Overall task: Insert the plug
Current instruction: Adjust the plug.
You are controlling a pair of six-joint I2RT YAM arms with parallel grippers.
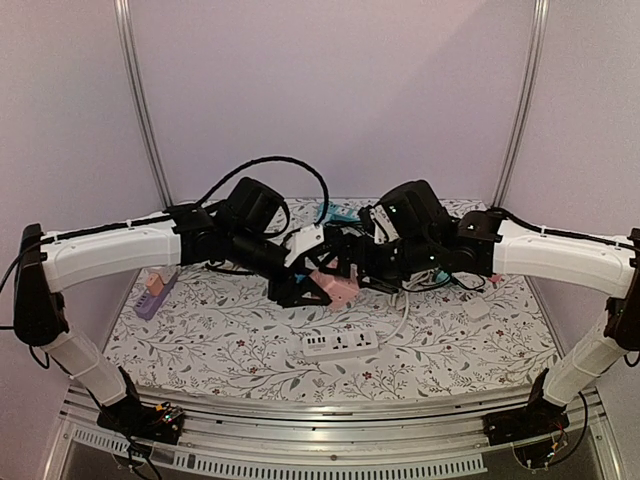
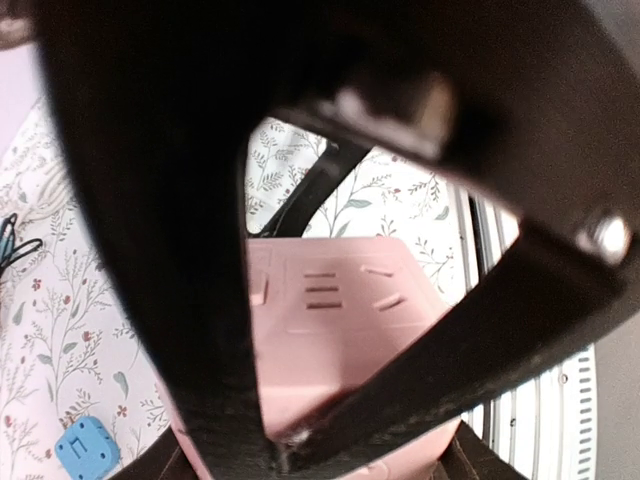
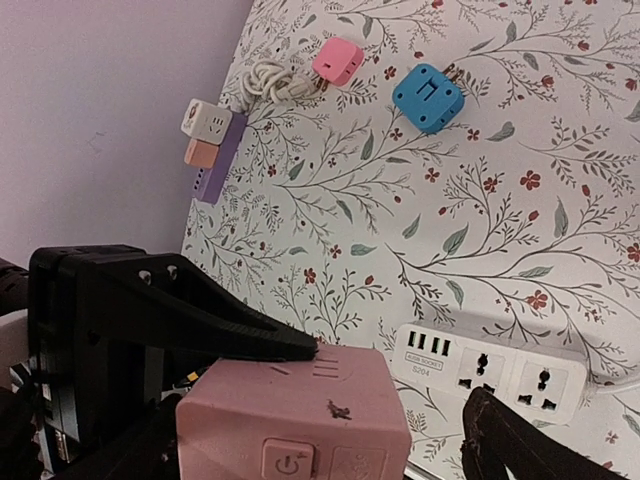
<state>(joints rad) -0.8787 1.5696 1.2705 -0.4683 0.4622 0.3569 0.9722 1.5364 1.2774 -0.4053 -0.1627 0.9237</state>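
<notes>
Left fingers (image 3: 250, 340) clench the pink cube (image 3: 300, 410) above the tabletop (image 1: 200, 330), our right fingers (image 3: 520, 440) spread free beside it, so we judge plugging into the power strip (image 1: 341, 344) at six o'clock still undone.

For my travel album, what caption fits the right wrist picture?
Left hand grips a pink cube adapter; a white power strip lies on the floral table beyond.

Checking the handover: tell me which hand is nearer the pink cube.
Left. The left hand grips the pink cube between its fingers; the right hand is open beside it, its visible finger not touching.
</notes>
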